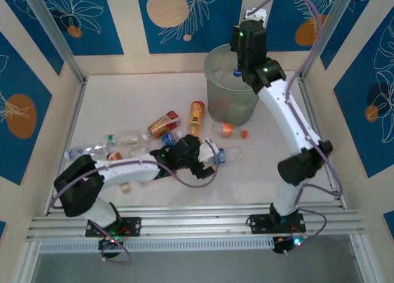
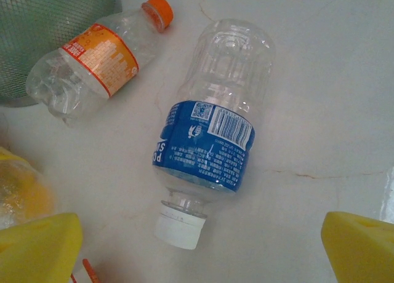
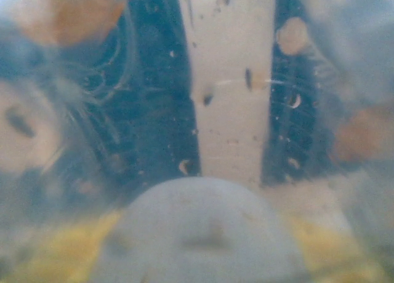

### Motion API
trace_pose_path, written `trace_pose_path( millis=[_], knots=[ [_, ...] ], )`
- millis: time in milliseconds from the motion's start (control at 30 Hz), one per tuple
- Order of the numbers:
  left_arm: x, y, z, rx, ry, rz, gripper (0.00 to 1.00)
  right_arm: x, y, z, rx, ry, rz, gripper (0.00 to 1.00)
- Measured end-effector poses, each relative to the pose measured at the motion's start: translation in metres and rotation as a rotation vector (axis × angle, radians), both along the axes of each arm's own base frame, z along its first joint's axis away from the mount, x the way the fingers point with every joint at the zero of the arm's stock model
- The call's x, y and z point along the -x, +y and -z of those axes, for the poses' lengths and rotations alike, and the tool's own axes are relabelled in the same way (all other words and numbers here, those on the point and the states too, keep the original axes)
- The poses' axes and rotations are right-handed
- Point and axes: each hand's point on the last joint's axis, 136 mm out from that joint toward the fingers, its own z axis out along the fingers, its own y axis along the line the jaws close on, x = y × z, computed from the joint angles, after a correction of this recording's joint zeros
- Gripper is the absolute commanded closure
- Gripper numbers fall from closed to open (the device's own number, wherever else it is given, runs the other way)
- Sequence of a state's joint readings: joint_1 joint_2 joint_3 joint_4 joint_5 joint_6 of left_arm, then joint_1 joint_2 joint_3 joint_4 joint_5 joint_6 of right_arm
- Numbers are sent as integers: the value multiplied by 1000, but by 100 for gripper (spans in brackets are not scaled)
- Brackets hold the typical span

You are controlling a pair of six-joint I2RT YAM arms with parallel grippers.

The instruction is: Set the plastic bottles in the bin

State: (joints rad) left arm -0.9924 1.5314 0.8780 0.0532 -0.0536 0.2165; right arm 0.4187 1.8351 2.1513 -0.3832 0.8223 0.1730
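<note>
The bin (image 1: 229,104) stands at the far side of the bench (image 1: 271,172), and the right fingers (image 1: 242,64) hang over its mouth. That wrist's view is all blur, but a pale, rounded clear bottle (image 3: 203,234) sits right up close between the yellow tips. I take them to be clenched on it above the opening. A blue cap (image 1: 236,72) shows just inside the rim; I cannot tell whether it belongs to that bottle.

Just beside the bin's base, on its near side, lies an orange-labelled bottle (image 2: 92,61). A little further out from the bin, and apart from that one, a blue-labelled bottle (image 2: 206,135) lies on its side. Its white cap points toward the left fingers (image 1: 208,160), which hover over the cap end, spread wide and holding nothing. Further from the bin, to its near left, lie two amber bottles (image 1: 163,124), with more clear ones scattered beyond them.

Two steps seem to be in hand: the right arm is at the drop, and the left is lining up a pick. The right only needs to let go while it is square over the opening. The left should reach forward so the fingers straddle the labelled body, come down, and close gently on the thin, slippery plastic.
</note>
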Motion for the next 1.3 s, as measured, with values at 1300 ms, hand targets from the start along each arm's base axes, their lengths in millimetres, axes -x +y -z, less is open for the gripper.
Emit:
trace_pose_path(
  millis=[1300],
  knots=[
    [-20,13,-7,-27,-81,-116,0,-38,-52,185,152,399,82,33]
  ],
)
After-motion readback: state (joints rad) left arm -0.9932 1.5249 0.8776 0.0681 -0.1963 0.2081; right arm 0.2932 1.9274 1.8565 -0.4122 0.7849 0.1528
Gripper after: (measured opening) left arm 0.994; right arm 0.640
